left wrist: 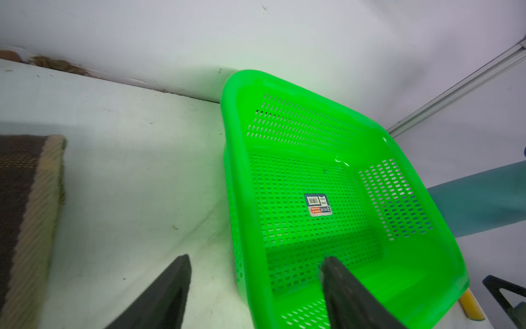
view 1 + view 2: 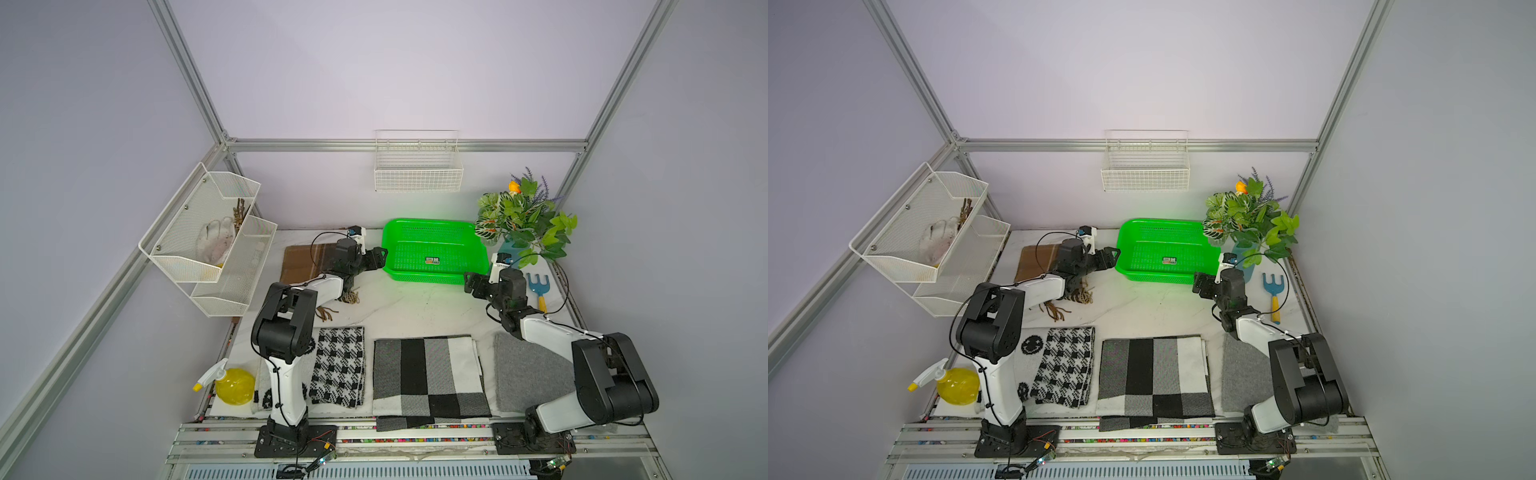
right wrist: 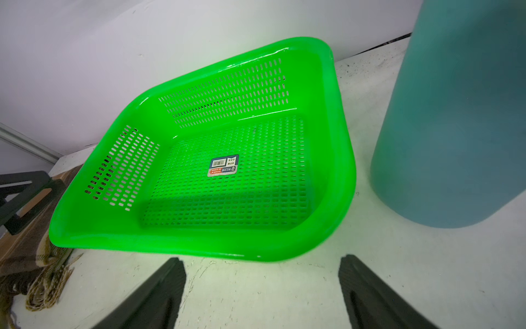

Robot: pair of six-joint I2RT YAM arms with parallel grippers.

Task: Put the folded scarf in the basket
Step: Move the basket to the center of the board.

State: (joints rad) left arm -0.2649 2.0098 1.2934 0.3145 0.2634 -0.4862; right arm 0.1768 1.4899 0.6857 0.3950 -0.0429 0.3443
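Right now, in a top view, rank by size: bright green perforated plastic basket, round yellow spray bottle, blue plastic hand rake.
green basket
yellow spray bottle
blue rake
Bottle is nearer the camera, so second place is unsure.

I log a bright green basket (image 2: pixel 430 239), a black-and-white checked scarf (image 2: pixel 338 365) lower left, and a grey-black-white block scarf (image 2: pixel 428 378) lower centre.

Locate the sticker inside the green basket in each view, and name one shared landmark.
Top view: sticker on the basket floor, near its front wall.
Top view: same spot.
Left wrist: mid-floor.
Right wrist: mid-floor.
Shared landmark: the teal vase beside the basket.
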